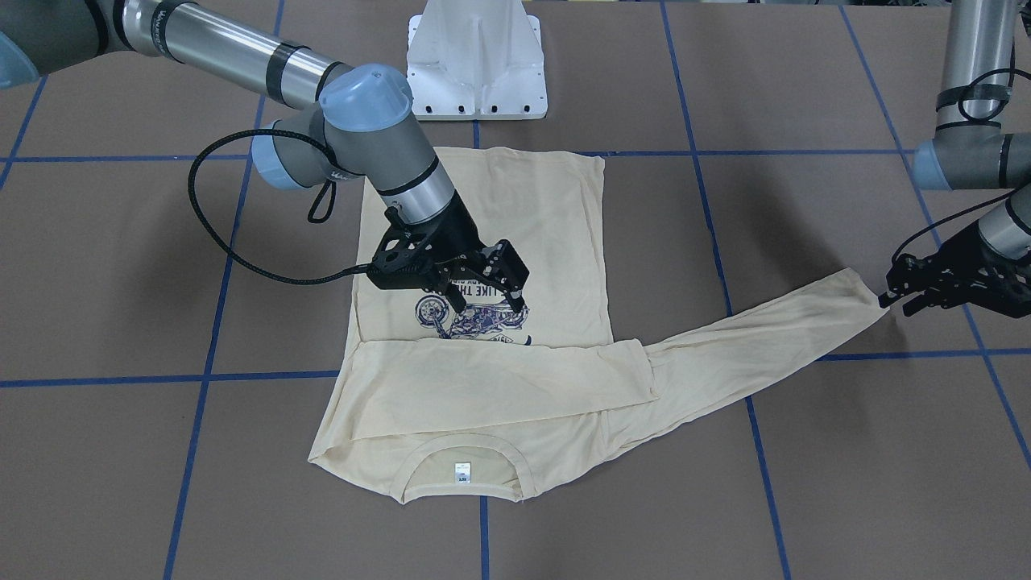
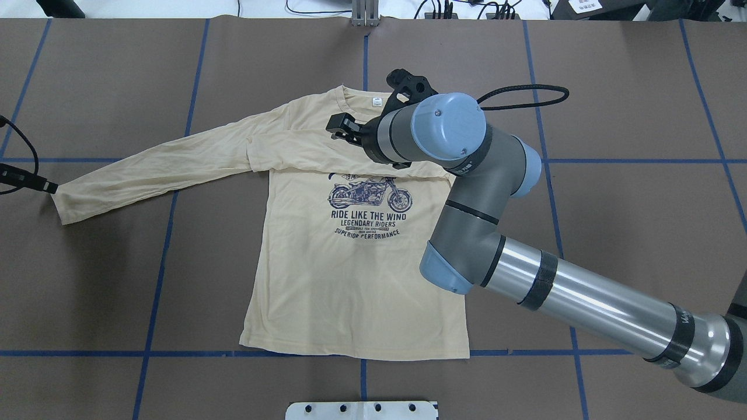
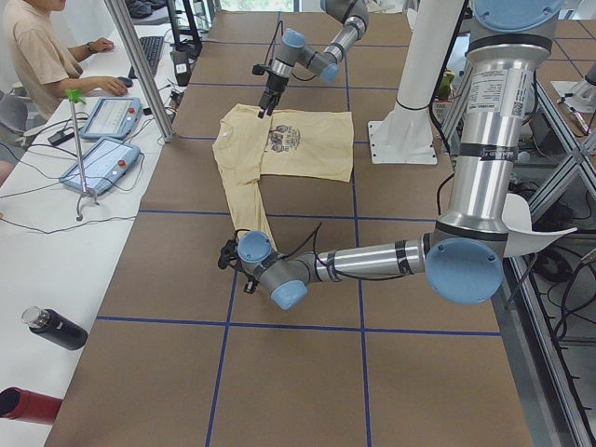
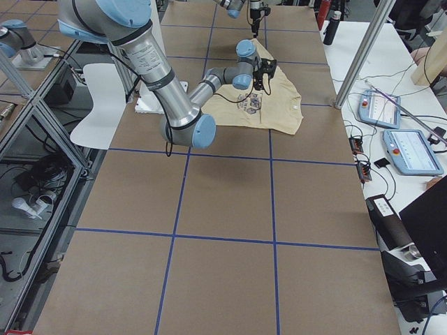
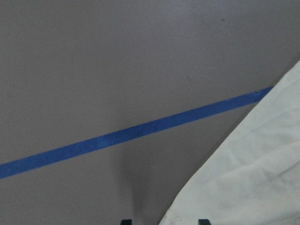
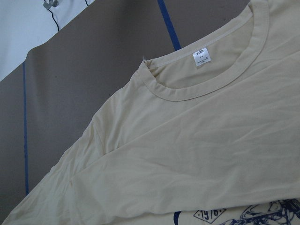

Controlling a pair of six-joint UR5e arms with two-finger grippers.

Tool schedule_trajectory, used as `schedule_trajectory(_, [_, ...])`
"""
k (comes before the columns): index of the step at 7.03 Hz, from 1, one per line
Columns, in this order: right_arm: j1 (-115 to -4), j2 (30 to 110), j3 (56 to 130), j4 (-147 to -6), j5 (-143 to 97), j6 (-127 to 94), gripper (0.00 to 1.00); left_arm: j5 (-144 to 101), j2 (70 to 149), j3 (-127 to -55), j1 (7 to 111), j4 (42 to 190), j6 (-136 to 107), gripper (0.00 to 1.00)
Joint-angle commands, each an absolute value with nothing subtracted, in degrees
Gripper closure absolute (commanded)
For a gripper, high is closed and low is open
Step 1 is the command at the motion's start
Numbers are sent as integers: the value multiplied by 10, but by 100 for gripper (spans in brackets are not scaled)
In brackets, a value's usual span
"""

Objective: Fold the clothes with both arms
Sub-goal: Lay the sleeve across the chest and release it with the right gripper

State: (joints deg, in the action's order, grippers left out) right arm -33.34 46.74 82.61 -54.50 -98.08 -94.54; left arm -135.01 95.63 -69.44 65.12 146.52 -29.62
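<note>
The cream-yellow T-shirt lies flat, print up, neck tag showing. One sleeve is folded across the chest. The other sleeve stretches out flat toward my left side. My right gripper hovers open and empty over the motorcycle print, just below the folded sleeve; its wrist view shows the collar and tag. My left gripper is low at the outstretched sleeve's cuff, jaws apart. In its wrist view the cuff corner lies between the two fingertips.
The white pedestal base stands at the robot's edge behind the shirt hem. Blue tape lines grid the brown table. A person, tablets and bottles are on a side bench beyond the table's far edge.
</note>
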Motion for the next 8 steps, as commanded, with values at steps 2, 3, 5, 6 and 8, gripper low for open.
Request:
schedule_trajectory(2, [-332, 469, 828, -545, -981, -945, 1, -1350, 964, -694, 649, 1460, -295, 56])
schedule_trajectory(3, [-333, 471, 831, -545, -981, -945, 1, -1350, 964, -694, 639, 1459, -296, 56])
schedule_trajectory(5, [-332, 471, 834, -545, -981, -945, 1, -1349, 964, -683, 639, 1465, -294, 58])
schedule_trajectory(6, [-332, 472, 834, -545, -981, -945, 1, -1349, 964, -685, 639, 1466, -297, 58])
schedule_trajectory(8, [-332, 474, 835, -545, -981, -945, 1, -1349, 963, -684, 639, 1466, -297, 85])
